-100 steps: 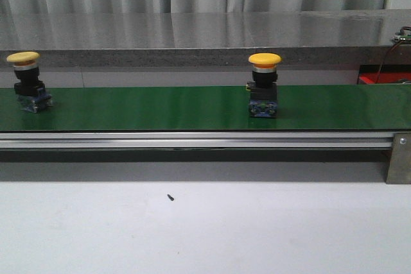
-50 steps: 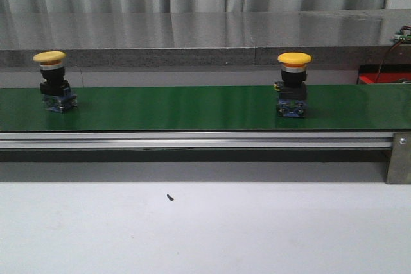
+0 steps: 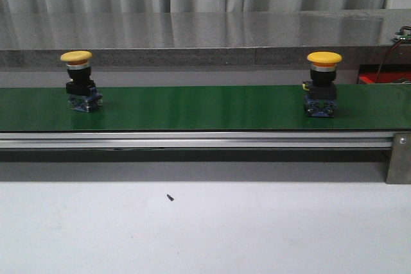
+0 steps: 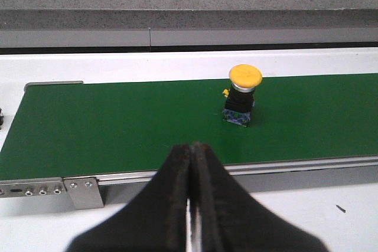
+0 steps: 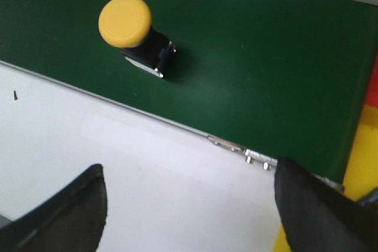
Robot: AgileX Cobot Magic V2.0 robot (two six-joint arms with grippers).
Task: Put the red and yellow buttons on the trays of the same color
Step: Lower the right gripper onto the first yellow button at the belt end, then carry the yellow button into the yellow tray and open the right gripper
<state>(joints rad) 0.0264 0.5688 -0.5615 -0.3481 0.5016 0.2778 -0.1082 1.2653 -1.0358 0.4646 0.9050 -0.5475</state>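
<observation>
Two yellow-capped buttons stand upright on the green belt (image 3: 192, 107): one at the left (image 3: 78, 81), one at the right (image 3: 323, 85). No red button shows. My left gripper (image 4: 192, 147) is shut and empty over the white table in front of the belt, with the left button (image 4: 243, 94) beyond it and to one side. My right gripper (image 5: 189, 184) is open and empty over the white table, with the right button (image 5: 134, 32) on the belt beyond it. A yellow tray edge (image 5: 359, 166) and a red patch (image 5: 373, 87) show past the belt's end.
An aluminium rail (image 3: 192, 139) runs along the belt's front, with a bracket (image 3: 398, 157) at the right end. A grey shelf (image 3: 192, 36) stands behind the belt. A red object (image 3: 384, 79) sits at the far right. A small dark speck (image 3: 170, 197) lies on the table.
Both yellow buttons have travelled to the right along the belt, each by a similar distance. No gripper shows in the front view now or in the earlier pictures.
</observation>
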